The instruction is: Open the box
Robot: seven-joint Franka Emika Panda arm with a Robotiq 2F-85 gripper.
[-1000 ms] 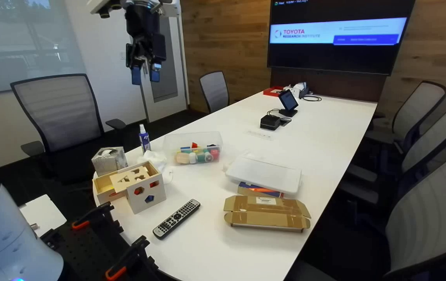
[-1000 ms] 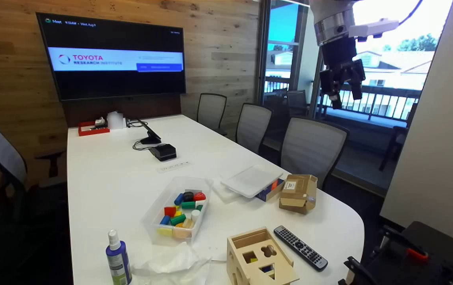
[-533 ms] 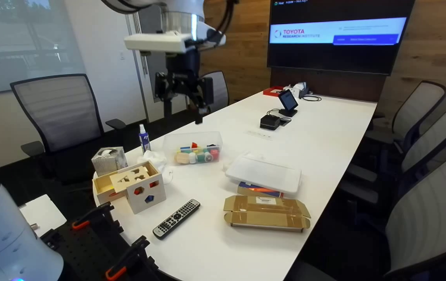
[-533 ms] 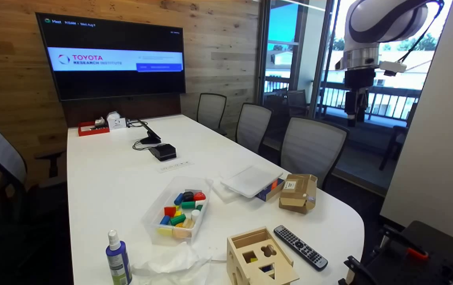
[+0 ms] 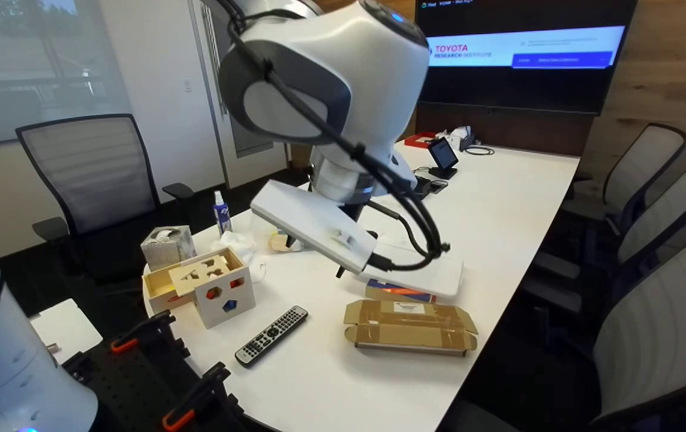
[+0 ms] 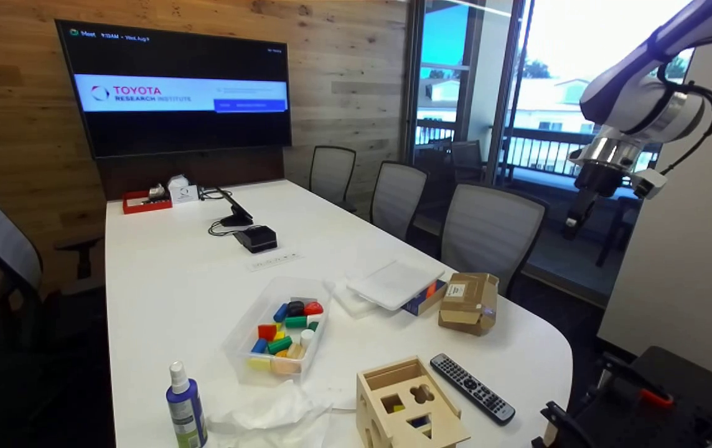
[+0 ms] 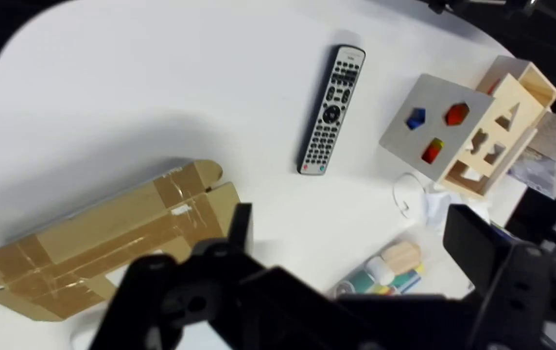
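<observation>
The tan cardboard box [image 5: 412,330] lies on the white table near its rounded end, with brown tape and a white label on top. It shows in both exterior views [image 6: 465,302] and at the left in the wrist view [image 7: 108,238]. Small flaps stick out at its short ends; I cannot tell whether the lid is fully shut. My gripper [image 7: 348,216] is open and empty in the wrist view, with the box beyond its left finger. In an exterior view the gripper [image 6: 574,227] hangs well above table height, tilted; elsewhere the arm mostly hides it.
A remote [image 5: 272,336] and a wooden cube with holes [image 5: 229,303] lie beside the box. A clear bin [image 6: 249,316] holds several coloured blocks. A flat white box [image 6: 396,283] rests on a blue-orange box [image 6: 424,298] touching or close to the cardboard box. A spray bottle [image 6: 185,407] stands upright.
My arm has come down and swung toward the near end of the table, and the gripper has turned and tilted. The box and the other things on the table have not moved.
</observation>
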